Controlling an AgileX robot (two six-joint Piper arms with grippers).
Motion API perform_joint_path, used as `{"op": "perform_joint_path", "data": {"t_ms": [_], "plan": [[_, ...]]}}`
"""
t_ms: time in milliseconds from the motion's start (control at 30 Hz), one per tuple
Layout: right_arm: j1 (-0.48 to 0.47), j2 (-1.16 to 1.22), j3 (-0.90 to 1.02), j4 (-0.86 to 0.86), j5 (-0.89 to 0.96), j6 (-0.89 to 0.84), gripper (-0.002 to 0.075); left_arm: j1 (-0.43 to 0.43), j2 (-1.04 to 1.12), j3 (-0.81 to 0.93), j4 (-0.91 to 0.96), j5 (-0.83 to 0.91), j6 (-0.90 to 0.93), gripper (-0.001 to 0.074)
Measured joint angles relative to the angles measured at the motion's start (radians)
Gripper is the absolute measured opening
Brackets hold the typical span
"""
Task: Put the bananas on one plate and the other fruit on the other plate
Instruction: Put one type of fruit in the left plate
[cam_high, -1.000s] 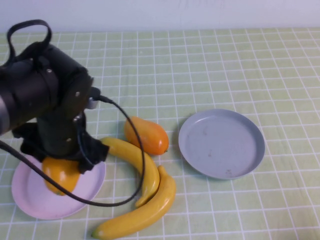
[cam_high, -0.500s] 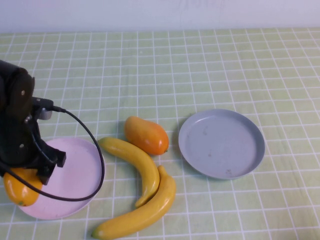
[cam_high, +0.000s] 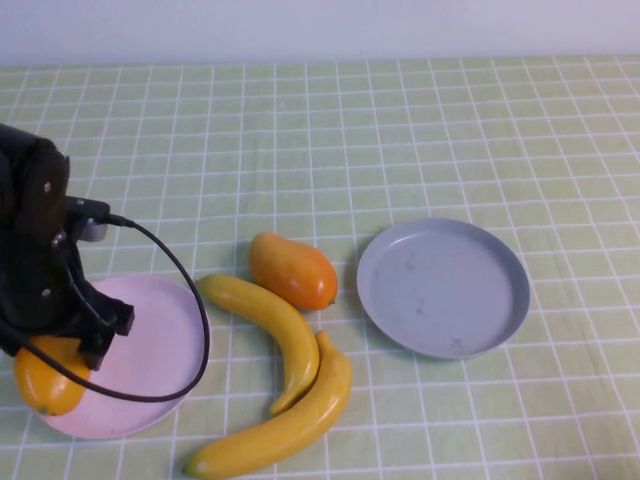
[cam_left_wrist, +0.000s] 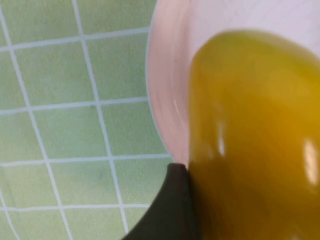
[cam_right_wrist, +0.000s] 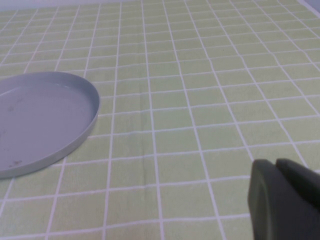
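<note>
One mango (cam_high: 45, 375) sits on the pink plate's (cam_high: 150, 350) left edge under the left gripper (cam_high: 50, 345), whose grip cannot be told, the other mango (cam_high: 292, 270) and two bananas (cam_high: 275, 375) lie beside the empty grey plate (cam_high: 443, 287), and the right gripper (cam_right_wrist: 280, 200) hangs closed, empty.

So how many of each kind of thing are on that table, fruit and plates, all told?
Bananas: 2, one lying against the other.
Mango-like fruits: 2, one on the cloth, one on the pink plate's edge by the left hand.
Plates: 2, pink and grey-blue.
Total: 6.
The right hand sits apart, shut.
</note>
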Motion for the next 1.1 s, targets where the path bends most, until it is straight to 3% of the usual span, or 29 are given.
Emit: {"op": "perform_joint_path", "data": {"t_ms": [433, 567, 667, 900, 1100], "plan": [[0.000, 0.000, 0.000, 0.000, 0.000, 0.000, -0.0015, 0.000, 0.010, -0.003, 0.000, -0.033, 0.005, 0.0610], [0.000, 0.000, 0.000, 0.000, 0.000, 0.000, -0.0015, -0.021, 0.006, -0.049, -0.005, -0.045, 0.087, 0.0610], [0.000, 0.000, 0.000, 0.000, 0.001, 0.000, -0.0015, -0.074, -0.001, -0.096, -0.059, -0.094, 0.259, 0.0610], [0.000, 0.000, 0.000, 0.000, 0.001, 0.000, -0.0015, -0.208, -0.001, -0.177, -0.243, -0.265, 0.899, 0.0610], [0.000, 0.000, 0.000, 0.000, 0.001, 0.000, -0.0015, -0.228, 0.054, -0.225, -0.314, -0.321, 1.284, 0.0583]]}}
